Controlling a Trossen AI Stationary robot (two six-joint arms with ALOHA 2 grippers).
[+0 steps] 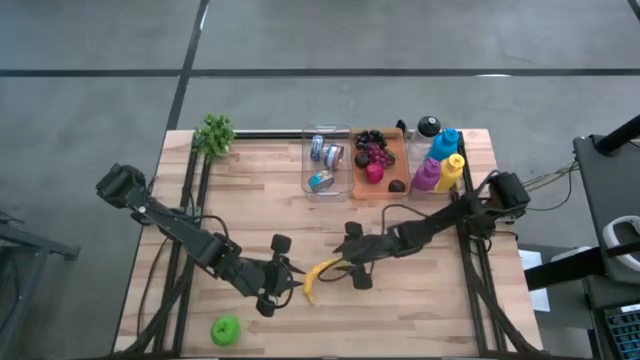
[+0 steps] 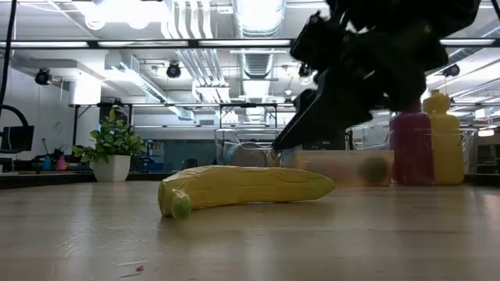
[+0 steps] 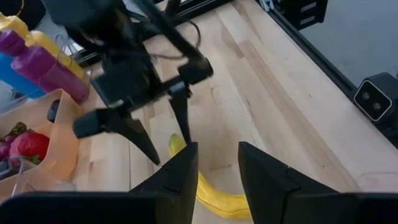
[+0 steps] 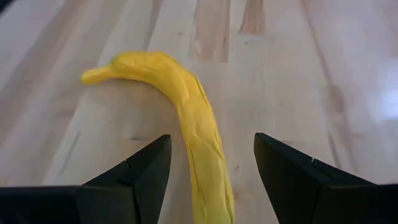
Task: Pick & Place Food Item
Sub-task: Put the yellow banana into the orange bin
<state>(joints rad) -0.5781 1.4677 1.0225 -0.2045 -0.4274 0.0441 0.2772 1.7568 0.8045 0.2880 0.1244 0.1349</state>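
While its near end hides, banana lies below right gripper fingers.

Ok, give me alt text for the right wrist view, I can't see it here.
A yellow banana lies on the wooden table, running beneath the open fingers of the right hand, which hover above it without touching.

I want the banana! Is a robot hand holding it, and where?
No, nothing is held. The banana lies on the table below the open right gripper fingers; the left gripper is open too.
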